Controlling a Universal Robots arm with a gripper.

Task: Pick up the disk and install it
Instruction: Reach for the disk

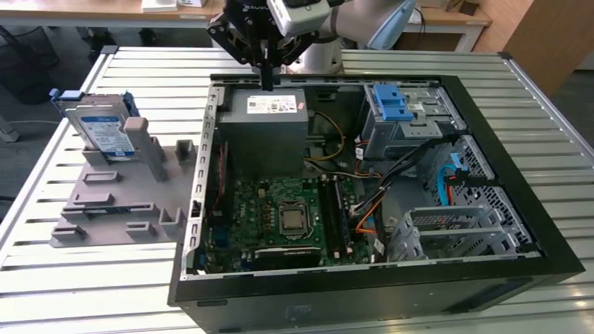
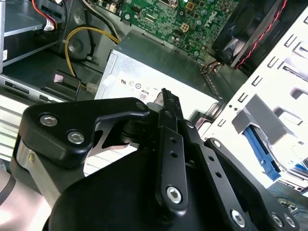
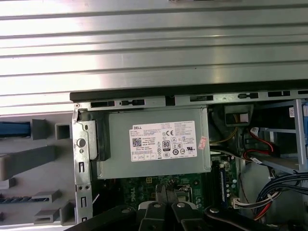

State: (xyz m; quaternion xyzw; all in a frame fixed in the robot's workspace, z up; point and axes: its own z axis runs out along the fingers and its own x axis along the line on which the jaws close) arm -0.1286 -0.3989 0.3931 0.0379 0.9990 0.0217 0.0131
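Observation:
The disk, silver-grey with a white-and-blue label and blue side rails, stands on edge in a grey holder on the table, at the exterior view's left of the open computer case. My gripper hangs over the far edge of the case, above the grey power-supply box and well apart from the disk. Its black fingers are shut together with nothing between them, as both wrist views show.
Inside the case lie a green motherboard, loose cables and a metal drive cage with a bright blue latch. A second metal cage sits near the front right. The slatted metal table surrounds the case.

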